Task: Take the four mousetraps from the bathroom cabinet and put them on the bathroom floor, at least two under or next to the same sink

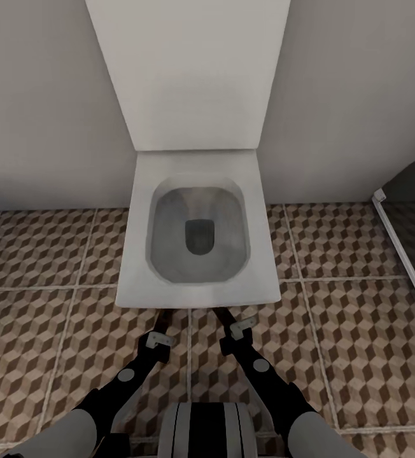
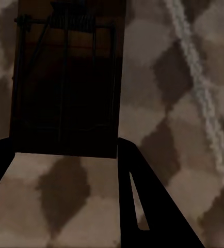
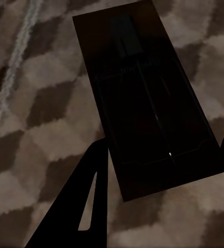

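Both arms reach forward and down toward the front rim of the white toilet [image 1: 198, 229], which stands against the wall on the bathroom floor [image 1: 35, 331]. The left gripper [image 2: 65, 155] has its jaws closed on a mousetrap [image 2: 65, 82], held over the cube-pattern tiles. The right gripper [image 3: 163, 170] likewise has its jaws clamped on a second mousetrap [image 3: 143, 98], beside a pale grout line [image 3: 14, 67].

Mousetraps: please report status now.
Left pincer shut on mousetrap. Right pincer shut on second mousetrap. Toilet directly ahead, over tiled floor.
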Controlling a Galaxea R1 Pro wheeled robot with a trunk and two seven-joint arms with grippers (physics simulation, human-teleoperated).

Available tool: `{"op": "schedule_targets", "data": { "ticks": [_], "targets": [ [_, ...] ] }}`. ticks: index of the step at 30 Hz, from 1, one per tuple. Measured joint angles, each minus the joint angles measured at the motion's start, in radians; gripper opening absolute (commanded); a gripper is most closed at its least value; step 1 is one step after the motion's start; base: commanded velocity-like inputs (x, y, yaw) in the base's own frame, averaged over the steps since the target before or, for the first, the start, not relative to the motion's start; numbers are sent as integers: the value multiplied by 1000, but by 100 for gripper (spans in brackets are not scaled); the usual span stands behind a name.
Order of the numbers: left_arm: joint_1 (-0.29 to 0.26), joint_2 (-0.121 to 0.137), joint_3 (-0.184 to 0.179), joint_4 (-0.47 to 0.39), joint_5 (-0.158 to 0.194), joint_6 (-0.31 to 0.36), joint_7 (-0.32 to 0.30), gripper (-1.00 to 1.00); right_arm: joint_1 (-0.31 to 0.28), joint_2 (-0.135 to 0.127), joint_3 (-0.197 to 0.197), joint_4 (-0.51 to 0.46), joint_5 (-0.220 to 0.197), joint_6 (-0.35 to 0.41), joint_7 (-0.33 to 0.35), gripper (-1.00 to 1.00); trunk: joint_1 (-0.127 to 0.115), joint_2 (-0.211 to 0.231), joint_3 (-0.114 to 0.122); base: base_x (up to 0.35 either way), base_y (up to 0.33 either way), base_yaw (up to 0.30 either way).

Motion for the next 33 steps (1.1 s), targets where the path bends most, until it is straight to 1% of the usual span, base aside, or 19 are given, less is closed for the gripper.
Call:
{"op": "schedule_targets", "data": {
  "ticks": [9,29,30,33],
  "targets": [
    [0,-11,0,7,0,-1,0,-100,0,0,0,0,0,0,0,-100,0,0,0,2,0,0],
    [0,-12,-1,11,0,-1,0,-100,0,0,1,0,0,0,0,-100,0,0,0,0,0,0],
    [0,-12,-1,11,0,0,0,-100,0,0,1,0,0,0,0,100,0,0,0,0,0,0],
    [0,-12,-1,11,0,-1,0,-100,0,0,1,0,-1,0,0,100,0,0,0,0,0,0]
  ]
}}
